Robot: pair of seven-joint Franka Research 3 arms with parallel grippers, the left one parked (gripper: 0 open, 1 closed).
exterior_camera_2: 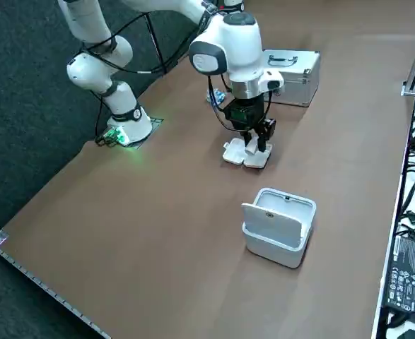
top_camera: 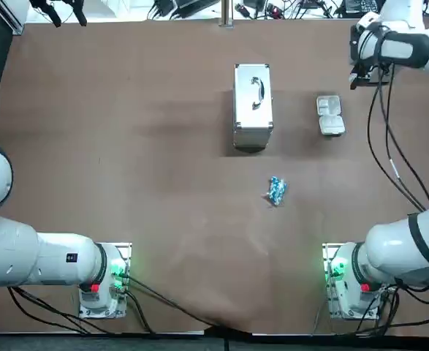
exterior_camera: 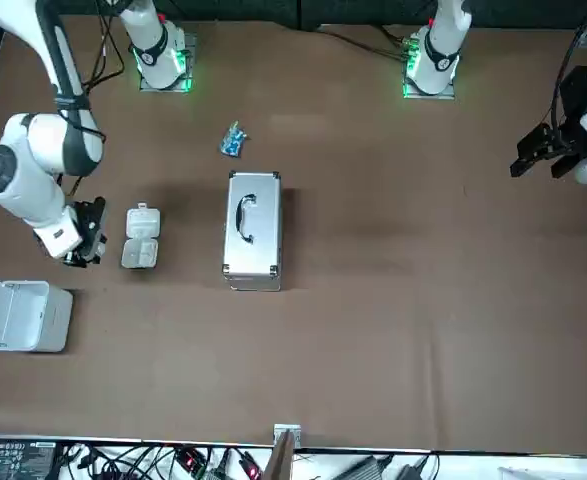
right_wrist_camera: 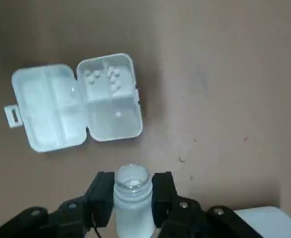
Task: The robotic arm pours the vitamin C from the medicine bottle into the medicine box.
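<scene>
In the right wrist view my right gripper [right_wrist_camera: 132,191] is shut on a white medicine bottle [right_wrist_camera: 132,203] with no cap on its mouth. Just beyond the bottle's mouth the white medicine box [right_wrist_camera: 48,106] lies open on the brown table. Several small white tablets [right_wrist_camera: 103,78] lie in one compartment and a single one in the compartment beside it. From overhead, the gripper [top_camera: 360,73] hangs at the far right of the table, slightly right of and beyond the box [top_camera: 330,115]. The right side view shows the gripper [exterior_camera_2: 255,134] just above the box [exterior_camera_2: 246,153].
A silver metal case [top_camera: 253,106] with a handle lies left of the medicine box. A small blue packet [top_camera: 275,191] sits nearer the arm bases. A white open bin [exterior_camera_2: 278,226] stands at the table's far right corner, beyond the gripper.
</scene>
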